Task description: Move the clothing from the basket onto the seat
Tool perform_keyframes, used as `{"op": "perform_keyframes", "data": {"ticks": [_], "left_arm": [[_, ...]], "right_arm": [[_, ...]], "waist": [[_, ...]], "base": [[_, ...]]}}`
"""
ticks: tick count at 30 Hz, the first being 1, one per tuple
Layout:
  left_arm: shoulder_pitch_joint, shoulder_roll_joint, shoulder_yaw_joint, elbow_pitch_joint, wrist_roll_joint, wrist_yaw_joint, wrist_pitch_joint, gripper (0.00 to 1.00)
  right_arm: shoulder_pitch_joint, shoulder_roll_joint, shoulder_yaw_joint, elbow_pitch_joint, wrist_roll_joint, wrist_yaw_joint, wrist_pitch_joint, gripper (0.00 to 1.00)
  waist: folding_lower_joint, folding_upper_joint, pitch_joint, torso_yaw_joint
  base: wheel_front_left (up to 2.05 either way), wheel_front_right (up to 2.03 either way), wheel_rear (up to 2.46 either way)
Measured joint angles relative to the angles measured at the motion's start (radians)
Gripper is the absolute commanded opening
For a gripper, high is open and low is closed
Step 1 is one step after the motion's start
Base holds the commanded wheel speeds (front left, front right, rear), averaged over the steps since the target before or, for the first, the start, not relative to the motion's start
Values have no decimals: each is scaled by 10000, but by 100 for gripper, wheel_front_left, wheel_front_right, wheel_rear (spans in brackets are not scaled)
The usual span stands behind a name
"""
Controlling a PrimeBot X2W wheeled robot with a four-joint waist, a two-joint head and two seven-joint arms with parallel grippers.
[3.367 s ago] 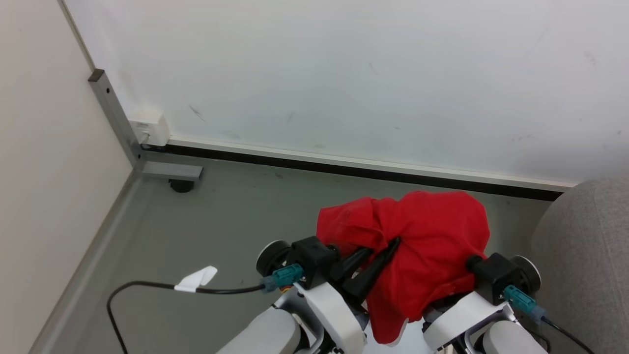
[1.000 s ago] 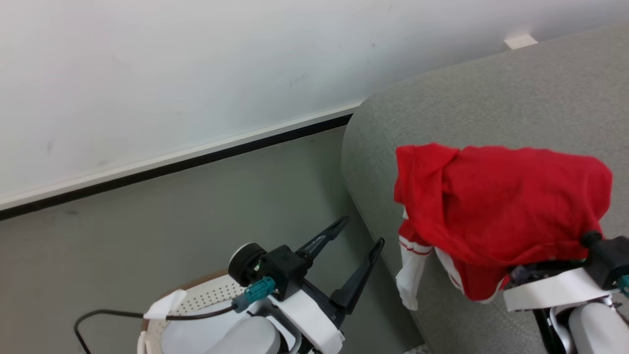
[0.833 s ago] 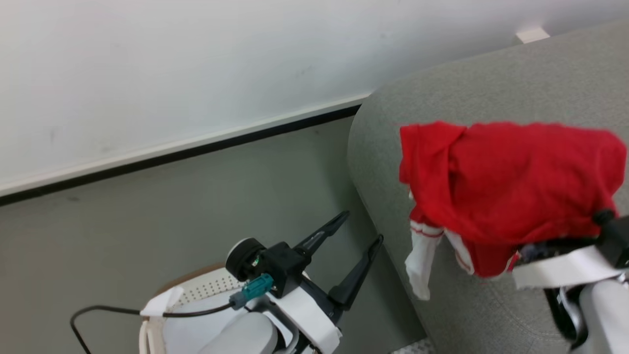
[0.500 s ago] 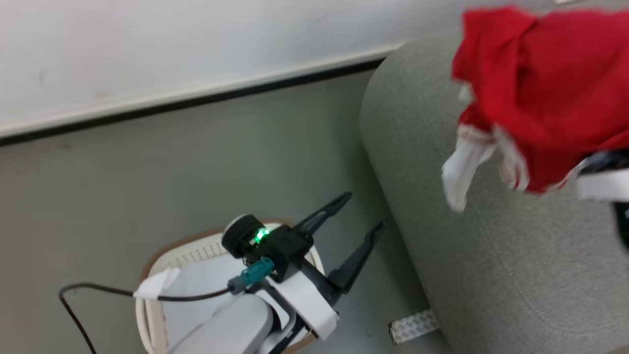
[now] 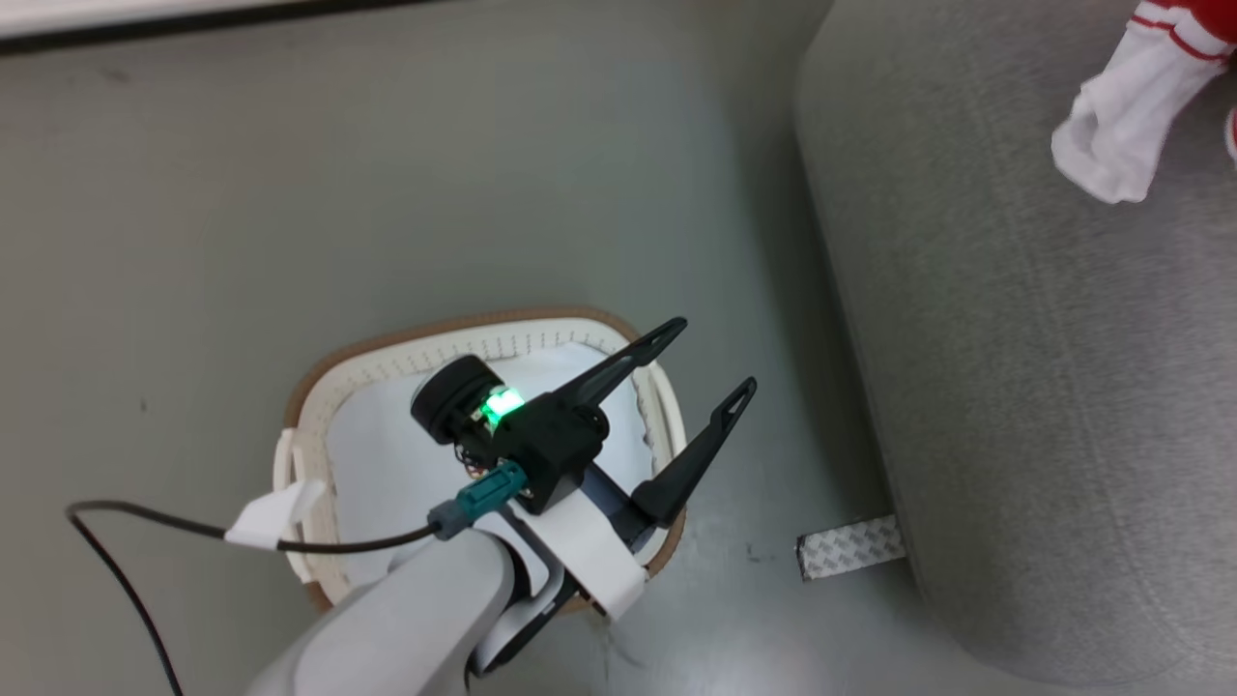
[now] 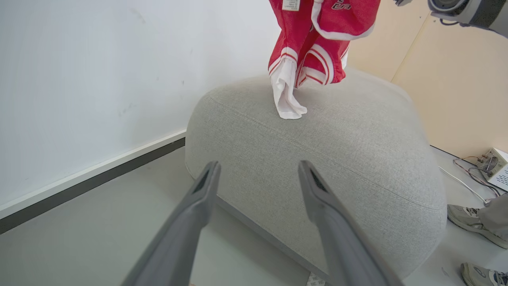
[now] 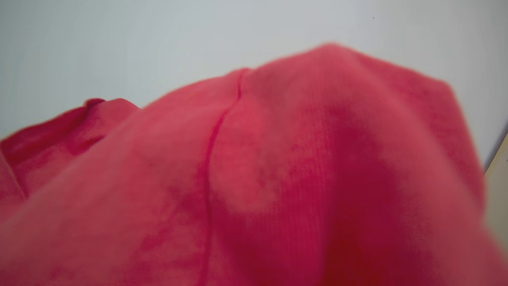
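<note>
The red clothing [image 6: 317, 39] hangs in the air above the grey seat [image 6: 317, 159], and its white sleeve end touches the seat's top. In the head view that sleeve [image 5: 1111, 126] dangles at the top right over the seat [image 5: 1015, 338]. Red fabric [image 7: 254, 178] drapes over my right gripper and hides its fingers; the garment hangs from it. My left gripper [image 5: 710, 358] is open and holds nothing above the basket's right rim. The basket [image 5: 387, 343] stands on the floor left of the seat. In the left wrist view, the left gripper [image 6: 258, 165] points at the seat's side.
A pale flat pad [image 5: 377, 454] lies inside the basket. A strip of patterned tape [image 5: 850, 553] lies on the floor at the seat's base. A person's shoes [image 6: 468, 222] stand right of the seat, near a small box with wires [image 6: 494, 167]. A black cable [image 5: 126, 580] trails left.
The head camera has tilted down, bringing the whole basket into view. My left gripper let go of the clothing; the right arm carried it up and over the seat.
</note>
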Motion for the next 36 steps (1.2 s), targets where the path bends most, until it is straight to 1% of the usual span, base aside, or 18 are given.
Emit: {"op": "perform_keyframes", "data": {"ticks": [4, 10, 14, 19, 20, 21, 22, 23, 28, 30, 32, 36], "left_arm": [[-297, 31, -48, -155, 77, -40, 75, 100], [-568, 31, -69, -186, 117, -59, 82, 100], [-570, 77, -94, -128, 148, -59, 54, 100], [-575, 79, -134, -48, 150, -56, -2, 100], [-575, 77, -138, -44, 150, -48, -4, 100], [-575, 77, -144, -36, 148, -35, -6, 100], [-575, 79, -142, -19, 148, -29, -15, 100], [-574, 79, -148, 4, 146, -27, -21, 100], [-531, 71, -213, 186, 61, -27, -79, 100], [-485, 36, -251, 305, 0, -27, -119, 100], [-422, -4, -278, 403, -52, -27, -196, 100], [-196, -29, -242, 606, -207, 44, -313, 100]], "right_arm": [[-624, -222, 255, 1465, 61, 0, 215, 0], [-1046, -479, 637, 3494, 151, 0, 681, 0], [-1132, -447, 988, 4523, 372, 0, 1419, 0], [-1284, -614, 1582, 5267, 535, 0, 2383, 0], [-1284, -625, 1674, 5354, 621, 0, 2529, 5], [-1285, -631, 1758, 5402, 709, 0, 2661, 33], [-1286, -640, 1845, 5425, 794, 0, 2738, 71], [-1287, -654, 1925, 5427, 869, 0, 2752, 100], [-1237, -719, 2353, 5434, 1241, 0, 2826, 100], [-1081, -761, 2592, 5434, 1409, 0, 3033, 100], [-843, -828, 2823, 5423, 1630, 0, 3304, 100], [-388, -1005, 3382, 5187, 2174, 0, 4220, 100]], "waist": [[0, 0, 582, 218], [1, 0, 1263, 592], [1, 0, 1481, 749], [0, -1, 1444, 770], [0, -1, 1429, 756], [-1, -1, 1415, 739], [0, 0, 1399, 719], [-1, -1, 1379, 697], [-1, -1, 1130, 604], [-1, -1, 947, 583], [-1, 0, 718, 565], [-2, -1, 166, 518]], "base": [[0, 0, 0], [0, 0, 0], [0, 0, 0], [0, 0, 0], [0, 0, 0], [0, 0, 0], [0, 0, 0], [0, 0, 0], [0, 0, 0], [0, 0, 0], [0, 0, 0], [0, 0, 0]]}}
